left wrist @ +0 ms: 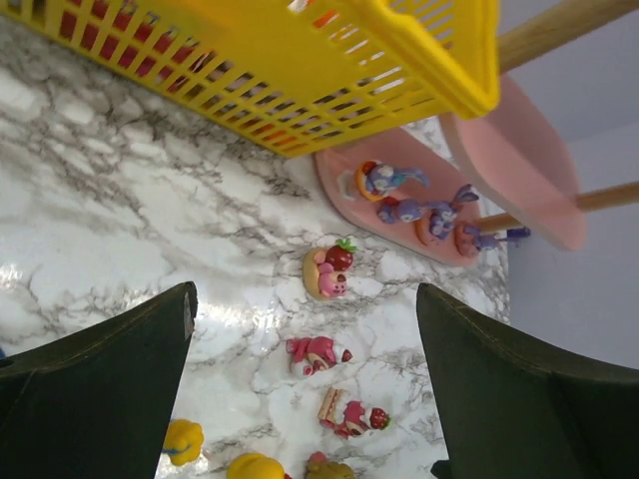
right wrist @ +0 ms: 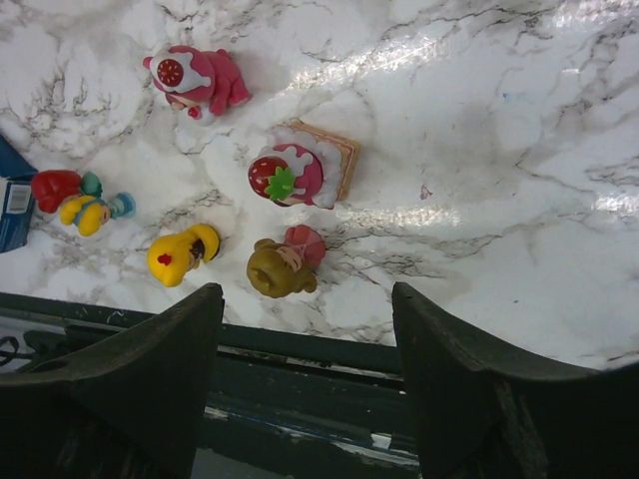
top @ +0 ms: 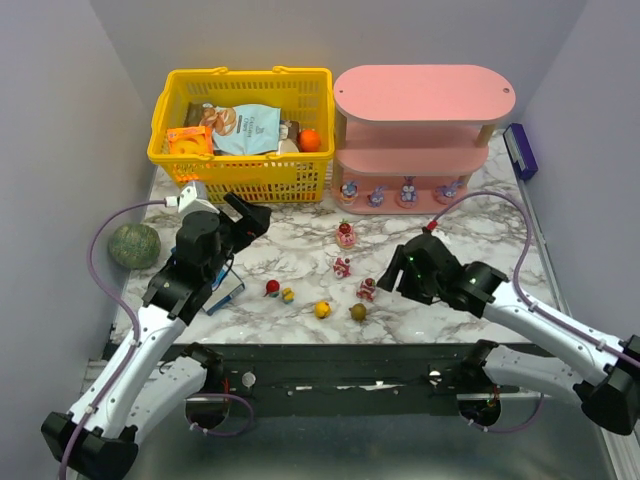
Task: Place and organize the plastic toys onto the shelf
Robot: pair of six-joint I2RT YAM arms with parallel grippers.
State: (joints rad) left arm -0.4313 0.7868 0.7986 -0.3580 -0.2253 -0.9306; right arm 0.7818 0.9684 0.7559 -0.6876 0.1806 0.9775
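several loose plastic toys (top: pixel 346 235) lie on the marble table (top: pixel 300 250) at the centre of the top view, well apart from the shelf (top: pixel 425 92) at upper right, whose bottom board already carries four purple bunnies (top: pixel 376 195). the olive toy (right wrist: pixel 283 267) lies on its side just ahead of the right gripper (right wrist: pixel 310 379), in line with the gap between its parted, empty fingers, its long axis roughly across the frame. the left gripper (left wrist: pixel 305 389), fingers wide apart and empty, hangs at centre left near the basket (top: pixel 240 175), so the right arm is judged the nearer.
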